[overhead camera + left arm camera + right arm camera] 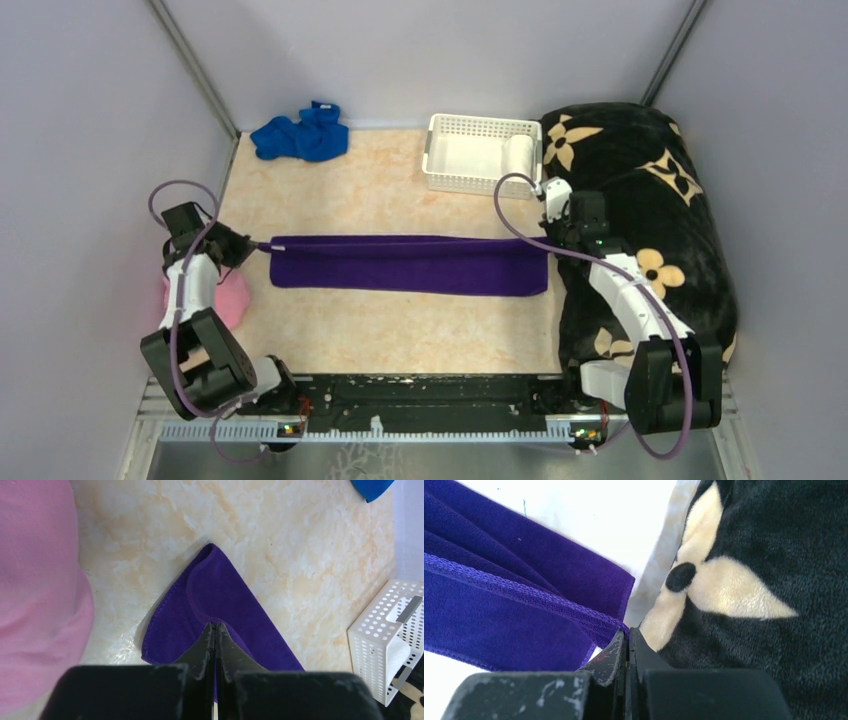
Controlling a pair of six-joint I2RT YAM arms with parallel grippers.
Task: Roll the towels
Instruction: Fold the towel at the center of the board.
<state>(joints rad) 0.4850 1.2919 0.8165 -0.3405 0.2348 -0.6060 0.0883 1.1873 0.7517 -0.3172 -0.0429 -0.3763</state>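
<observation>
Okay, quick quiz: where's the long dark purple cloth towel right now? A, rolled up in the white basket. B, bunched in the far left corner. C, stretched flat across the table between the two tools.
C: the long dark purple cloth towel lies stretched flat, the left tool and right tool each shut on an end.

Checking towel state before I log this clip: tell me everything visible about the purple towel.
The purple towel is dark violet, soft plush cloth with a stitched hem, folded lengthwise into a long narrow strip, not yet rolled. It lies flat across the marbled table, its right end beside the black flowered blanket. The left gripper is shut on its left corner, the right gripper shut on its right corner.
</observation>
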